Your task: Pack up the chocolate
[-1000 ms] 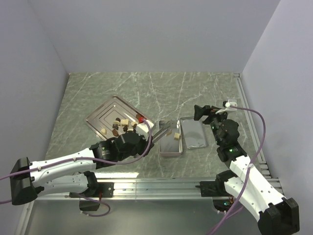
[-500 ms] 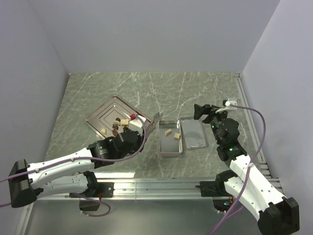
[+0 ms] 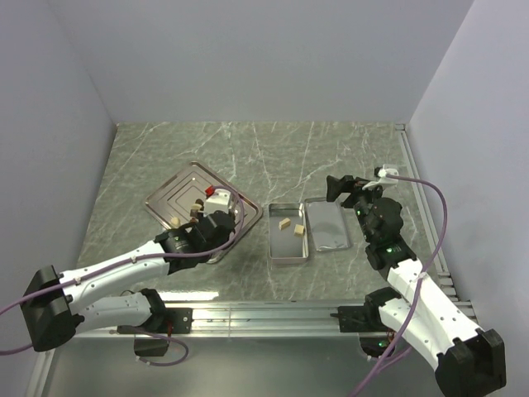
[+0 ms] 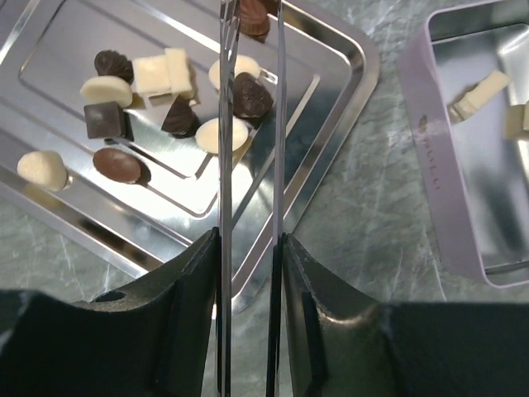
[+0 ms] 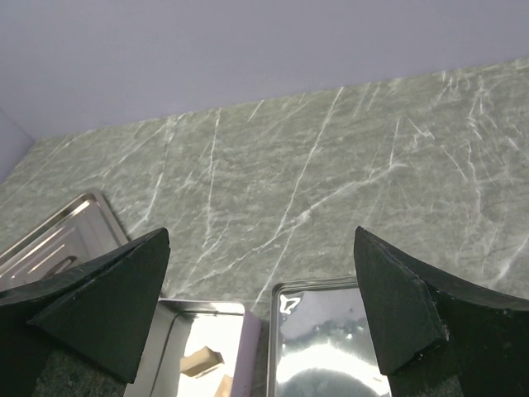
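Note:
Several chocolates, dark (image 4: 250,95) and cream (image 4: 221,132), lie on the ridged steel tray (image 4: 331,91), which also shows in the top view (image 3: 169,196). My left gripper (image 4: 250,240) is shut on metal tongs (image 4: 225,165) and hovers over the tray (image 3: 211,217). The tong tips sit either side of a dark piece (image 4: 253,18). The open silver tin (image 3: 288,248) holds two cream pieces (image 4: 478,93). My right gripper (image 5: 260,248) (image 3: 347,188) is open and empty, above the far end of the tin and lid.
The tin's lid (image 3: 326,225) lies inside-up just right of the tin, also in the right wrist view (image 5: 372,347). Grey walls enclose the marble table on three sides. A metal rail runs along the near edge (image 3: 273,313).
My left arm has swung left with the tongs, from over the tin back to over the tray. Two cream pieces now lie uncovered in the tin. The right arm has barely moved.

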Tool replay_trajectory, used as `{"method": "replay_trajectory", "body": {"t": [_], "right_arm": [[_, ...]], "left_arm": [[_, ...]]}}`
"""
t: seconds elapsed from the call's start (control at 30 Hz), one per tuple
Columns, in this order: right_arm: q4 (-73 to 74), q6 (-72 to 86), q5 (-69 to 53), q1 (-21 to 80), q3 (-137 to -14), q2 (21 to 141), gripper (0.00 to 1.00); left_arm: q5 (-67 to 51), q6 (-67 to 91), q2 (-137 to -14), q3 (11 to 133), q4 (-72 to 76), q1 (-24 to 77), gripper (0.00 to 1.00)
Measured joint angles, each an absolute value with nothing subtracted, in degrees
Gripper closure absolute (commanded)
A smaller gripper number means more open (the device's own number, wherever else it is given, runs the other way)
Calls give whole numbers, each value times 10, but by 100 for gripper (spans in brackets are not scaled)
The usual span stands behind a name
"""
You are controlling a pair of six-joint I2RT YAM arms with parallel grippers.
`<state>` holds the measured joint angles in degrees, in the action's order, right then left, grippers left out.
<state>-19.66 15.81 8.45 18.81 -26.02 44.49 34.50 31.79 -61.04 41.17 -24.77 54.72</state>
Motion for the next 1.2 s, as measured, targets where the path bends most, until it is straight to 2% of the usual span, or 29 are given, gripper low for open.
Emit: {"method": "replay_trajectory", "body": {"t": [1.0,1.2], "right_arm": [[-196,156,80,188,-263,451,2],[-192,156,78,188,-263,452,2]], "left_arm": [[365,400,-652,431,-321,588,57],[365,403,-655,431,-323,588,61]]}}
